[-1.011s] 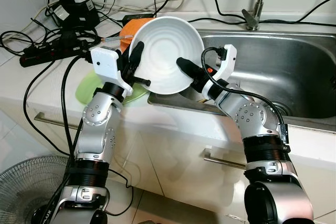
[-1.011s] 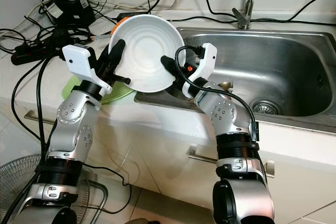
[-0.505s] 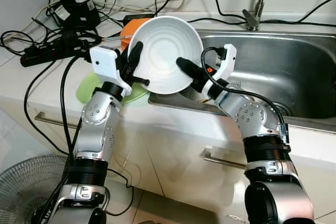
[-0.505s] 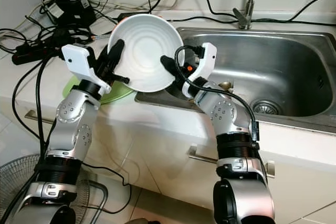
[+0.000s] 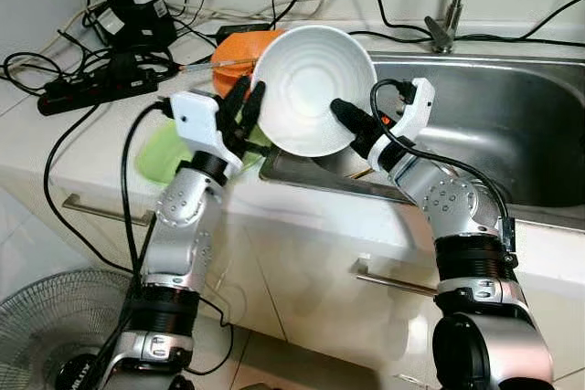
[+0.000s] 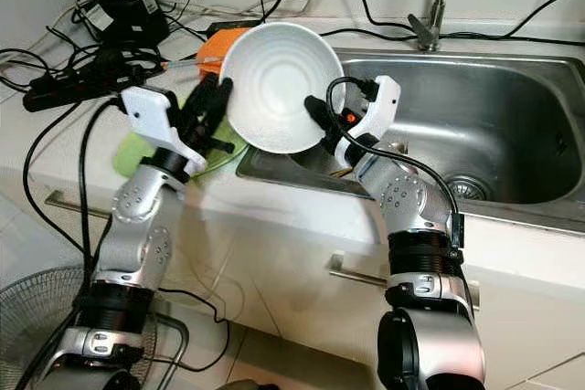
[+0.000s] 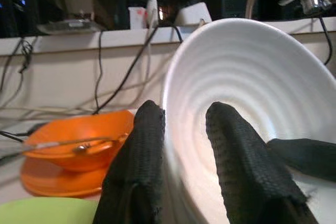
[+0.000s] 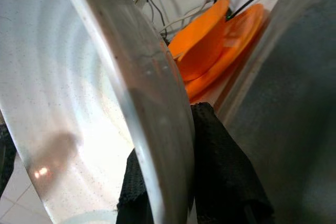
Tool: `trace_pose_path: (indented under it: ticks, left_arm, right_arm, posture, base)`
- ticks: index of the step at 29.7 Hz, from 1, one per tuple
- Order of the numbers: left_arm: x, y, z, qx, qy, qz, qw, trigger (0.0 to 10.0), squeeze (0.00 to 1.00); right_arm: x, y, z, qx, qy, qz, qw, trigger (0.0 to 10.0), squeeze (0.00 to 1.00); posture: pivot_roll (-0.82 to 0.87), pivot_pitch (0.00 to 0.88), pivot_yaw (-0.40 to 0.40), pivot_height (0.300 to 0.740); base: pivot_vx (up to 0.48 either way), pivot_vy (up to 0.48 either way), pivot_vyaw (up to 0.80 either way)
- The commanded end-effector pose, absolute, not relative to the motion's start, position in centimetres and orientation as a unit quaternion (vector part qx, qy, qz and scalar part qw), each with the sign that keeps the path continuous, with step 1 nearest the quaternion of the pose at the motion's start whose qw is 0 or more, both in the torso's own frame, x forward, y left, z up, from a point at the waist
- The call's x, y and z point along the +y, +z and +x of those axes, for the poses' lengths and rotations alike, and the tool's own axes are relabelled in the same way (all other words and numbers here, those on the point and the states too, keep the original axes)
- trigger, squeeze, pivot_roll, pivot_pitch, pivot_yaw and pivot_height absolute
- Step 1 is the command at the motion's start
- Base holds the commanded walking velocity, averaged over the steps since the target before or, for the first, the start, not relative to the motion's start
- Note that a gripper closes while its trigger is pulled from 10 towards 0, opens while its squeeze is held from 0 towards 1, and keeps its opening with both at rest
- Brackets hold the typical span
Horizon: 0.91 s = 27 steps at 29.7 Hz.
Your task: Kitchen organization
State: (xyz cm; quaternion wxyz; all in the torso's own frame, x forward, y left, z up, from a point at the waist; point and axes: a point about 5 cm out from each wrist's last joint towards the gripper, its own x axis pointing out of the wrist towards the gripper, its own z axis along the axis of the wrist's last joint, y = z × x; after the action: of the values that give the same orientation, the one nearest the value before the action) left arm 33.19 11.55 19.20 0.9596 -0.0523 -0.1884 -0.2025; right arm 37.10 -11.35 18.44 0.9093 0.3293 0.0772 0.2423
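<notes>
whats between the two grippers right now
The white bowl, tipped on edge: right gripper clamps its rim, left gripper is open around it, seen in both eye views.

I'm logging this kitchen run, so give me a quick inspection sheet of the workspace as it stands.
Surface: pale countertop beside a steel sink.
Job's things: white bowl held tilted over the sink's corner; orange bowl on an orange plate; green plate.
Clutter: utensil across the orange bowl; adapters on the counter.
Grippers: right gripper pinches the white bowl's rim; left gripper is open around it.
Cables: power strip and black cords on the counter.
Surroundings: faucet; floor fan.
</notes>
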Motion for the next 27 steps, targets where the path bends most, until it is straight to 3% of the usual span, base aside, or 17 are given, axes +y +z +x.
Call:
trace_pose_path:
  ticks: [1, 5, 14, 27]
  left_arm:
    - [11.6, 19.4, 32.9, -0.189, -0.212, -0.043, 0.958, 10.0, 1.0]
    - [11.3, 19.1, 32.7, -0.179, -0.228, -0.039, 0.956, 10.0, 1.0]
    - [11.0, 18.0, 32.4, -0.14, -0.241, -0.05, 0.959, 10.0, 1.0]
    - [10.4, 16.7, 31.9, -0.054, -0.285, -0.053, 0.955, 10.0, 1.0]
  right_arm:
    - [-11.1, 19.1, 37.5, 0.062, 0.23, 0.333, 0.912, 0.0, 0.0]
    - [-12.2, 19.0, 38.2, 0.056, 0.173, 0.332, 0.926, 0.0, 0.0]
    - [-16.0, 18.1, 39.9, 0.05, 0.032, 0.216, 0.975, 0.0, 0.0]
    - [-18.7, 17.4, 40.6, 0.072, 0.011, -0.012, 0.997, 0.0, 0.0]
  posture:
    - [-0.03, 0.0, 0.155, 0.74]
    - [-0.02, 0.0, 0.154, 0.74]
    - [-0.02, 0.0, 0.147, 0.74]
    - [0.01, 0.0, 0.14, 0.74]
  base:
    - [0.0, 0.0, 0.0]
    - [0.0, 0.0, 0.0]
    - [0.0, 0.0, 0.0]
    - [0.0, 0.0, 0.0]
